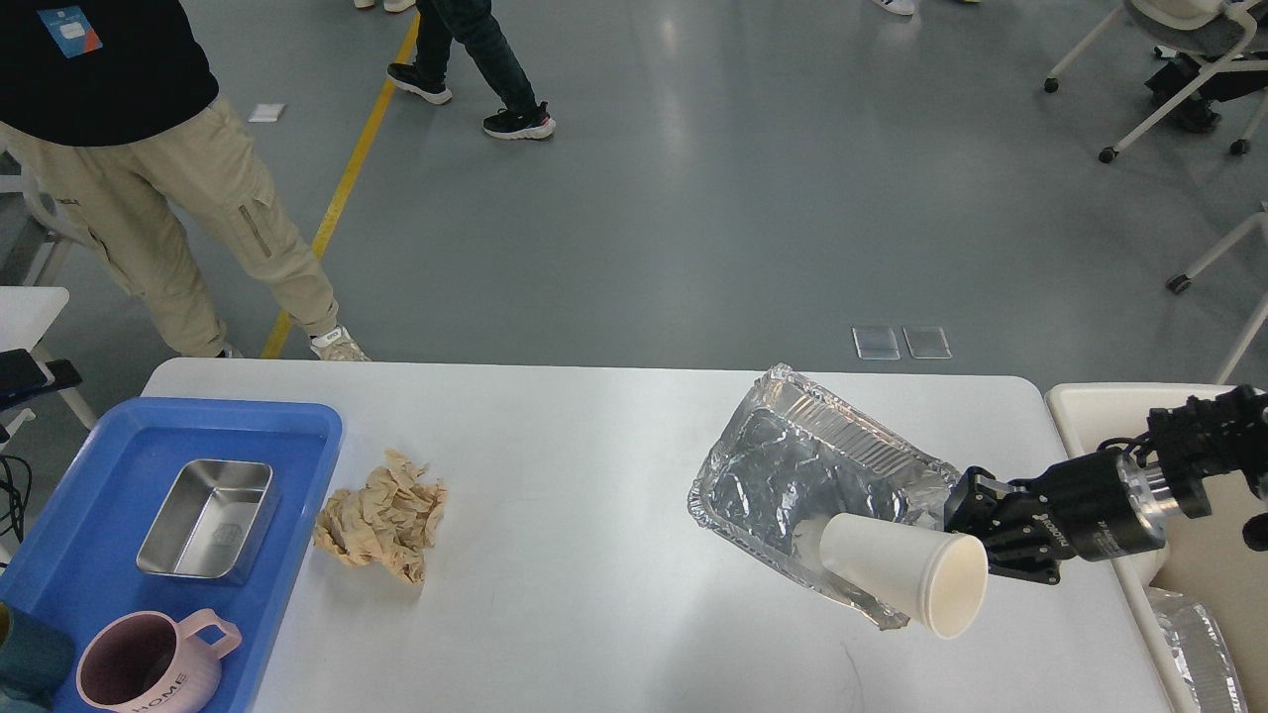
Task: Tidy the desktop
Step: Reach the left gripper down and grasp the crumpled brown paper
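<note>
One claw, the right gripper [969,530], is pinching the foil tray's [792,475] edge above the desktop [575,465]. A paper cup [897,582] is lying inside it.

A robot test lab or open workshop hall: smooth grey floor [693,198] with a painted yellow line [347,178], wheeled white-framed office chairs [1179,69], and people walking past the white rectangular desktop [594,555]

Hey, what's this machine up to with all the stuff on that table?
It is clearing a white table. Its right gripper is at the edge of a crumpled foil tray with a white paper cup lying on its side in it, mouth toward the camera. A wad of brown paper sits untouched near a blue tray that holds a metal tin and a pink mug. The left gripper is just in view at the left edge.
</note>
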